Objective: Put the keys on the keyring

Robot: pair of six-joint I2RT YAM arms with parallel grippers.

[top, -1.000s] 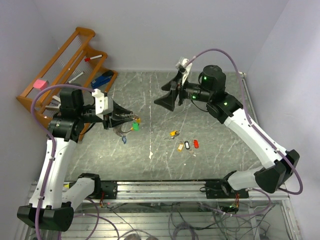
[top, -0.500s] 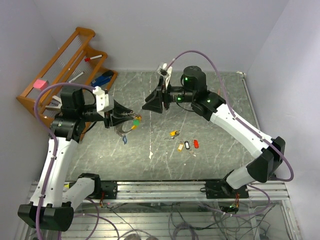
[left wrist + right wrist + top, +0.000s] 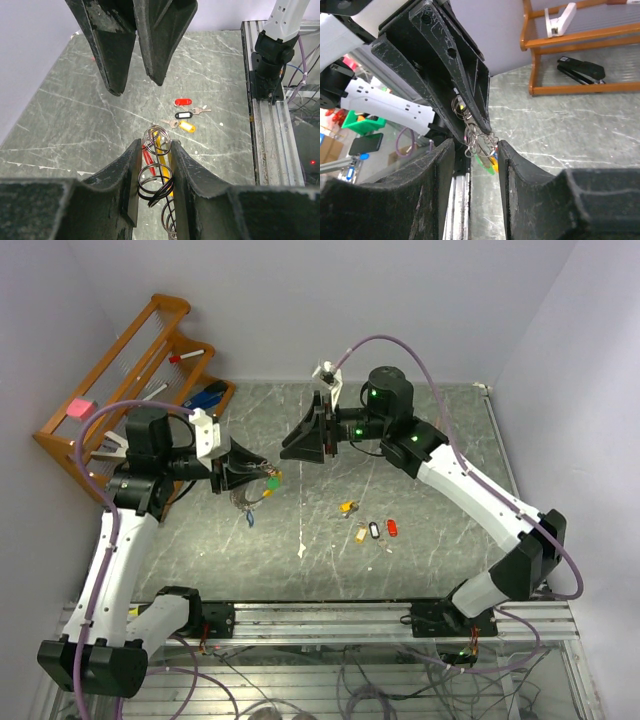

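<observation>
Well above the grey table (image 3: pixel 440 440), my left gripper (image 3: pixel 155 145) is clamped on the keyring (image 3: pixel 155 175). My right gripper (image 3: pixel 292 447) hangs near it, jaws apart and holding nothing. Loose keys (image 3: pixel 375 530) lie on the table.

Left pincer (image 3: pixel 260 478) clamped, right pincer (image 3: pixel 289 449) parted, tips near each other.
</observation>
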